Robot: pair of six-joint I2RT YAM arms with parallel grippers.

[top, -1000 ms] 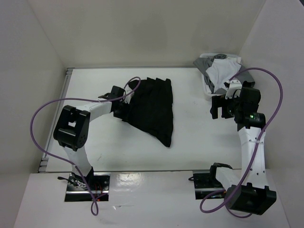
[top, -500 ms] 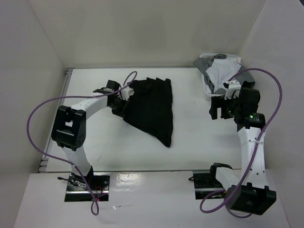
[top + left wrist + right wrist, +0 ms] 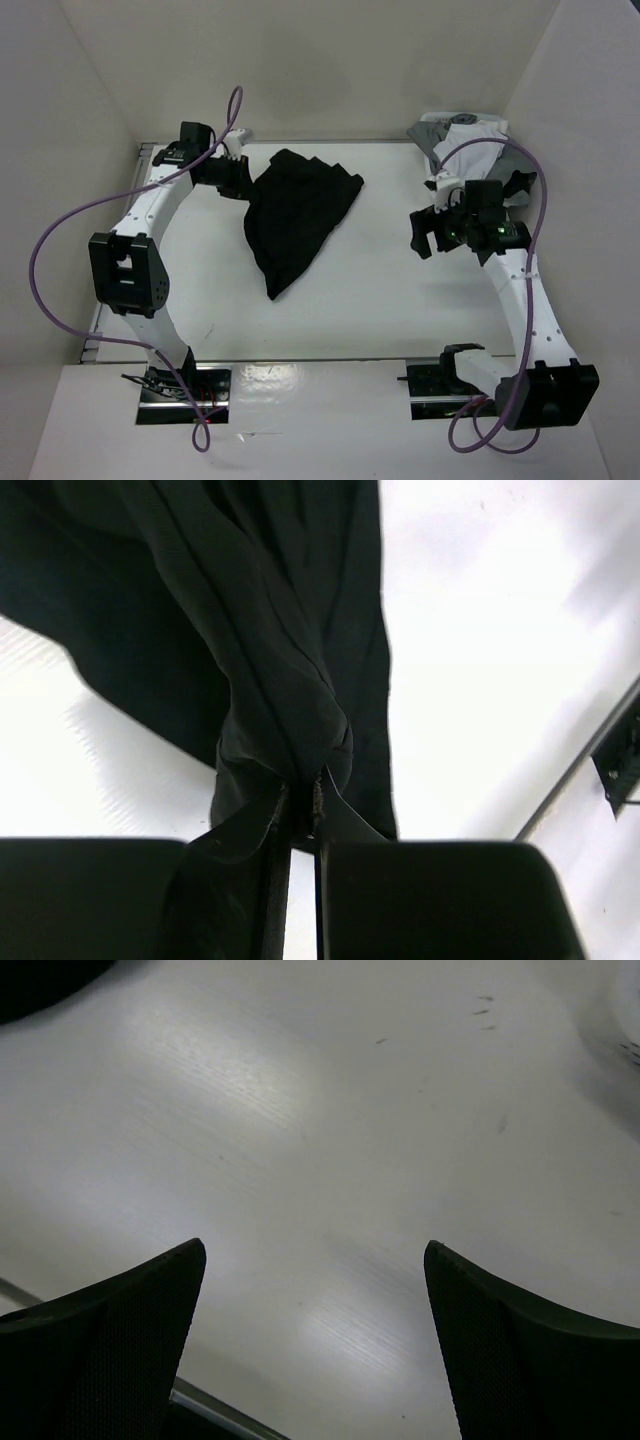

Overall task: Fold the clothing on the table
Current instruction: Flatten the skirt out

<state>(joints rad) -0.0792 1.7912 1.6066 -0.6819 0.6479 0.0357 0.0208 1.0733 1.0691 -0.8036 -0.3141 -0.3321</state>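
Observation:
The black clothing point(image 3: 298, 212) lies bunched and drawn out on the white table point(image 3: 390, 300), its upper left edge lifted. My left gripper point(image 3: 243, 183) is at the far left of the table, shut on that edge. In the left wrist view a fold of the clothing point(image 3: 270, 630) is pinched between the fingers of the left gripper point(image 3: 305, 798) and hangs down from them. My right gripper point(image 3: 421, 232) hovers open to the right of the garment, apart from it. In the right wrist view the right gripper point(image 3: 315, 1255) has only bare table point(image 3: 330, 1110) between its wide fingertips point(image 3: 140, 1310).
A white basket point(image 3: 437, 187) heaped with grey and white garments point(image 3: 462, 140) stands at the back right corner. A grey rail point(image 3: 150, 165) edges the table, with white walls close behind and at both sides. Purple cables loop off both arms.
The left gripper closed on the clothing's left edge and pulled it up toward the far left corner, bunching the garment narrower. The right arm swung left, toward the table's middle.

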